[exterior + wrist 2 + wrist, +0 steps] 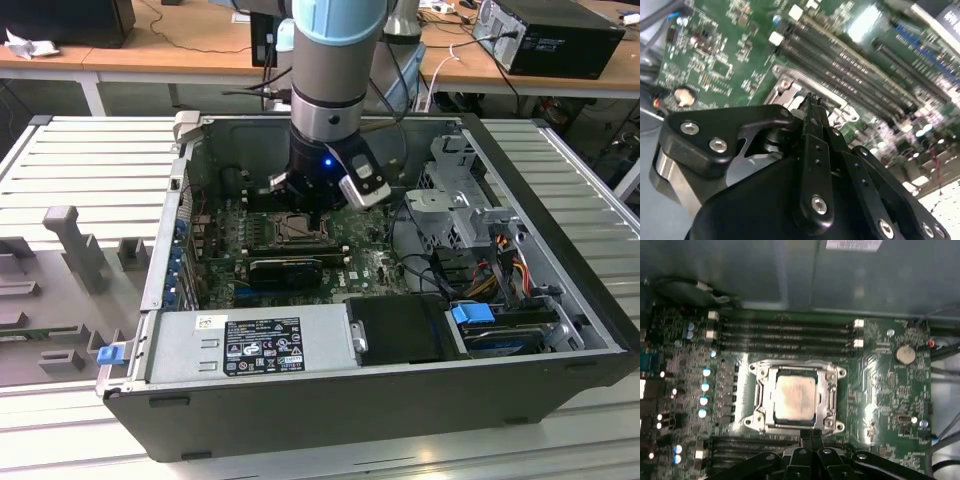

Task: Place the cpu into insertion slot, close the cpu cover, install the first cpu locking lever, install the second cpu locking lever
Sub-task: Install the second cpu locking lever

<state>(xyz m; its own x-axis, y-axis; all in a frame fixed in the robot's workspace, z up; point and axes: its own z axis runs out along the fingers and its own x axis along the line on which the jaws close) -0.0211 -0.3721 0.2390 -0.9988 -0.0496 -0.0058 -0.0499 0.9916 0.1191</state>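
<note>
In the exterior view, an open computer case point(560, 330) lies on its side on a ribbed grey bench. The arm comes down from the top centre of the frame, and its gripper point(316, 213) hangs low inside the case, just above the insertion slot point(290, 228) on the green motherboard point(375, 262), a little left of centre. A grey power supply point(250, 340) runs along the lower edge of the case, and a drive cage point(455, 200) sits toward the exterior view's right.

In the second wrist view the black fingers point(815, 130) fill the lower half of the frame. They stand pressed together with no gap showing and nothing between them, the tips right at the silver rim of the socket frame point(790, 87), touching it or very nearly so. Long memory slots point(850, 70) run diagonally across the upper right.

The first wrist view gives the clearest word on progress. The cpu point(795, 393) already sits in the insertion slot at the centre of the frame, its dull metal top facing up. The cpu cover point(831, 392) lies flat around it, the chip showing through its window, so placing and closing look done. Whether either locking lever is latched I cannot tell; those steps seem to be what is left. The closed fingertips point(812, 436) sit at the bottom centre, at the near edge of the cover. A round coin cell point(904, 354) lies at the right.
</note>
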